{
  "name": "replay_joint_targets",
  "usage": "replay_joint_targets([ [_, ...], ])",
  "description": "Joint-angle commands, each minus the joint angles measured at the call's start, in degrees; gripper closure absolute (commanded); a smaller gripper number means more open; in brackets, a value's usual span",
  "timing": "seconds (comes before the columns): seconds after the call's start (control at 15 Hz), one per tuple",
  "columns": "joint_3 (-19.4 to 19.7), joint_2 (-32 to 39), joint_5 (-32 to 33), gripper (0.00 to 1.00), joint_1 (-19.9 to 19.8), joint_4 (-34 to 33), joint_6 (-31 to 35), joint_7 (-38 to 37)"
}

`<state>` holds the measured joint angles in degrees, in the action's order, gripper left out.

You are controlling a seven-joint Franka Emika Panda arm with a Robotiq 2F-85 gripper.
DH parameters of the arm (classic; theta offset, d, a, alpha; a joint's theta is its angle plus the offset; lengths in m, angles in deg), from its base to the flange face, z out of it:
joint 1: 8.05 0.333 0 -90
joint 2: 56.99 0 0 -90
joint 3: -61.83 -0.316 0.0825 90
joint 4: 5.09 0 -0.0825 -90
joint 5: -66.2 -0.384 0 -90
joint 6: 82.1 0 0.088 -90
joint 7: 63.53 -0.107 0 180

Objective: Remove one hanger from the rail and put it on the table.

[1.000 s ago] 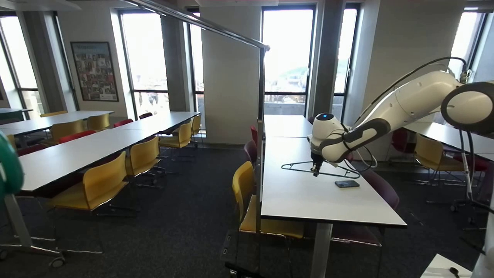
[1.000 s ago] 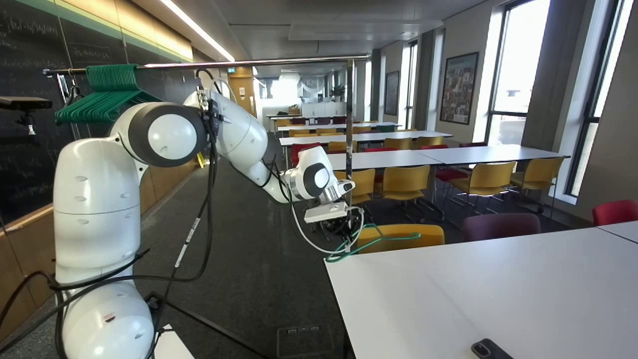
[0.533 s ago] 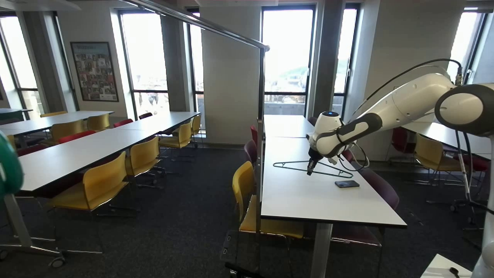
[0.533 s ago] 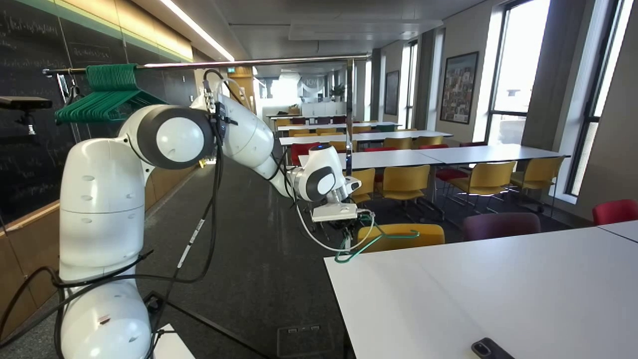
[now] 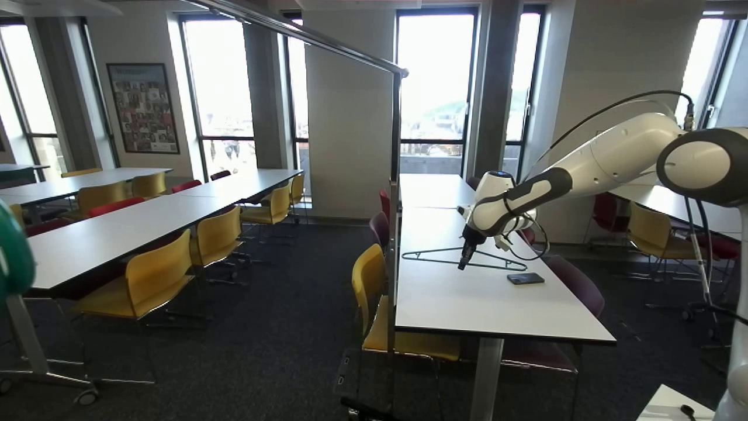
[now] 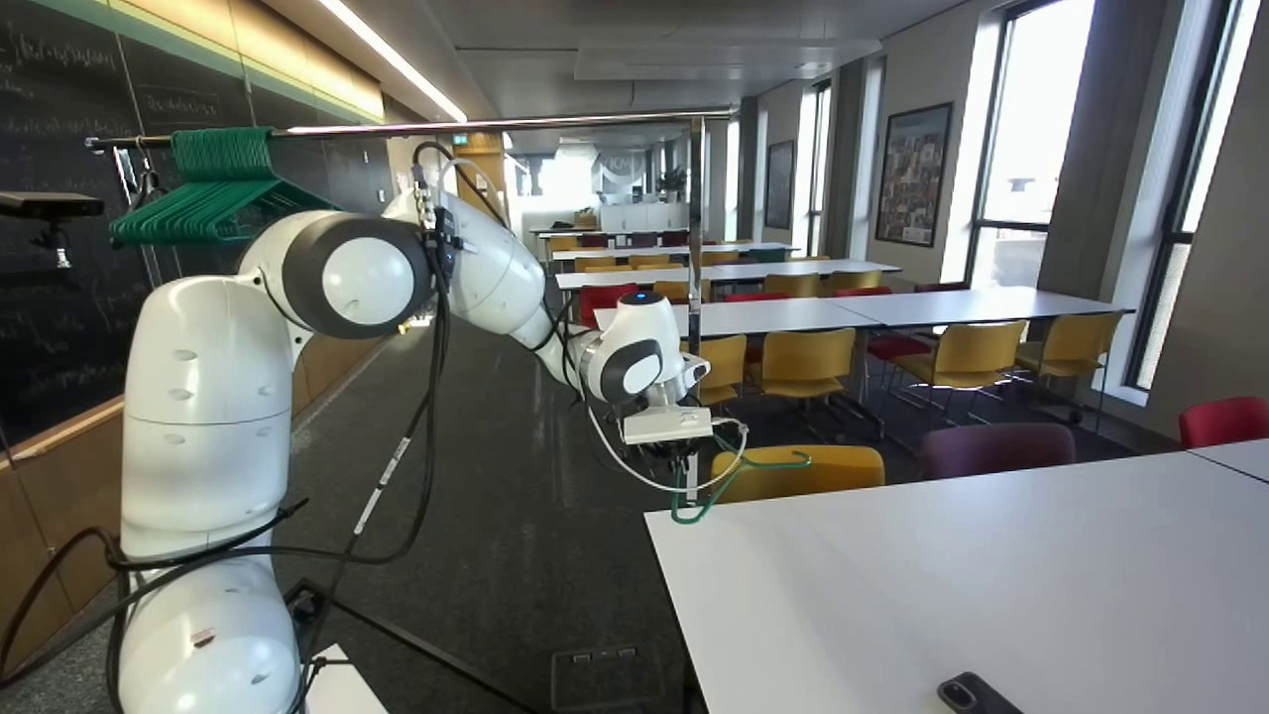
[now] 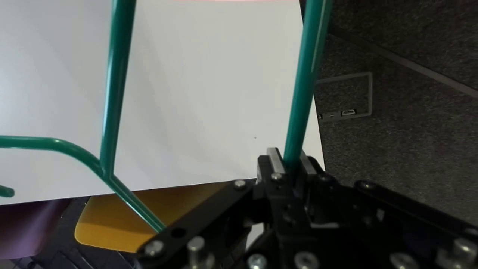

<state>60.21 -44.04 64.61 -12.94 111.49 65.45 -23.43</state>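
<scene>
Hanger [image 7: 304, 80], thin, green and three-sided, of what looks like coated wire, is held over the white, flat, oblong surface [image 7: 213, 93]; whether they touch, I can't tell. Black metal fingers [image 7: 275, 161] pinch its long straight bar near the middle, a good spot. It should feel light, stiff and slippery (smooth things slide).

In an exterior view you face tall, bright windows [image 5: 435, 82] along the long white worktop [image 5: 497, 310]; in an exterior view, near the white jointed arm [image 6: 203, 476], distant white tables [image 6: 793, 315]. Both share arm and worktop. The wrist view looks down, right beside the black metal pincer [image 7: 292, 160].
</scene>
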Motion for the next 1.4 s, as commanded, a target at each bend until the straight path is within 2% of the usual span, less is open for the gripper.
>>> replay_joint_targets([
  [0.0, -0.79, -0.36, -1.16, 0.97, -1.34, -0.82, -0.32, 3.3],
  [0.4, -0.22, -0.01, 0.37, 0.97, -0.59, -0.07, -0.07, 0.55],
  [0.47, -0.23, 0.02, 0.37, 0.88, -0.59, -0.03, -0.07, 0.5],
  [0.87, -0.3, 0.27, 0.44, 0.88, -0.54, 0.1, -0.12, 0.38],
  [0.93, -0.04, 0.67, 1.71, 0.97, -0.07, -0.3, 0.39, -0.35],
  [1.07, -1.21, 2.31, -1.05, 0.97, -1.13, -1.52, -1.17, 2.81],
  [1.33, -3.87, 6.67, -10.16, 0.97, -5.16, -2.53, 0.03, 11.91],
])
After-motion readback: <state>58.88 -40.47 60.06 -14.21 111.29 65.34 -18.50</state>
